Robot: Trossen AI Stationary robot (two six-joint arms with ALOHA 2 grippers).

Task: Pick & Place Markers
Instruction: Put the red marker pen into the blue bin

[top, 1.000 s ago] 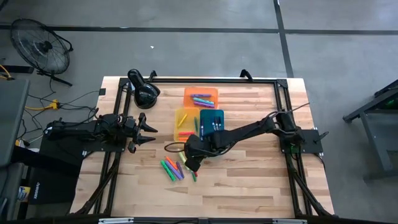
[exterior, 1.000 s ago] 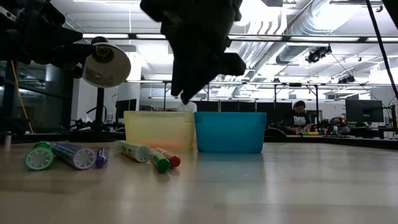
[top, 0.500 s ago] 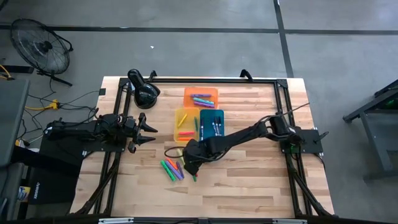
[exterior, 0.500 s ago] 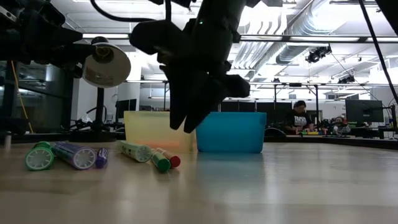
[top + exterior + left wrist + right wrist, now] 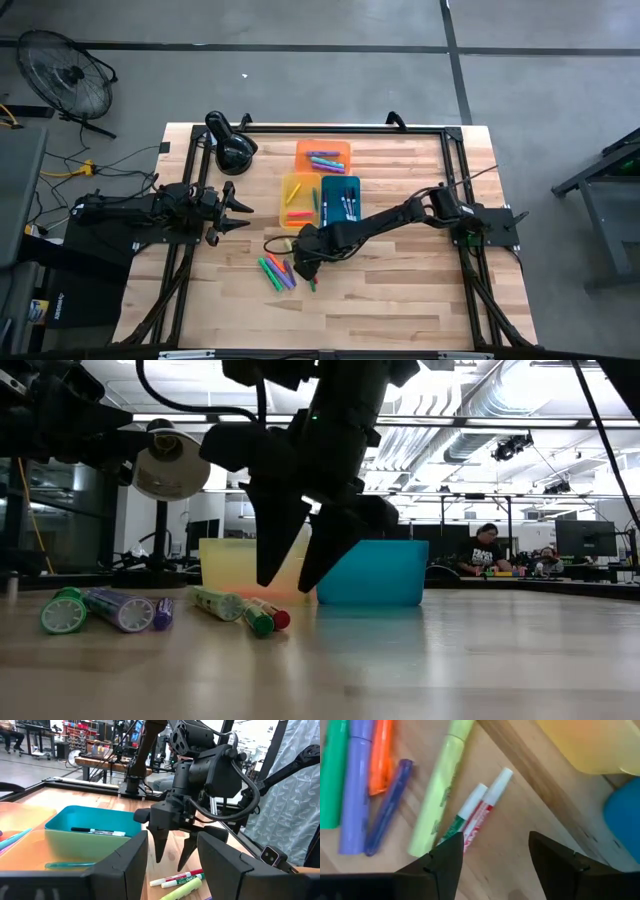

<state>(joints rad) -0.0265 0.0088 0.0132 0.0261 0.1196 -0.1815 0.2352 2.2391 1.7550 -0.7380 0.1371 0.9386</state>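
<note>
Several markers [image 5: 279, 272] lie loose on the wooden table, near the middle. In the right wrist view a red-and-white marker [image 5: 486, 811] and a green-and-white one [image 5: 465, 816] lie side by side, next to a yellow-green one [image 5: 440, 790]. My right gripper [image 5: 287, 582] hangs open just above these, pointing steeply down, touching nothing. More markers lie in the orange tray [image 5: 323, 156], the yellow tray [image 5: 296, 197] and the blue tray [image 5: 341, 196]. My left gripper [image 5: 238, 211] waits open at the table's left side.
The yellow and blue trays stand side by side just beyond the loose markers, with the orange tray behind them. A black desk lamp [image 5: 231, 146] stands at the far left of the table. People sit at desks in the room behind [image 5: 485, 548]. Bare wood lies toward the near edge and the right.
My right gripper has come down toward the loose markers and a little toward the table's left edge. Its fingers, nearly together a second ago, now stand wide apart. The markers have not moved.
</note>
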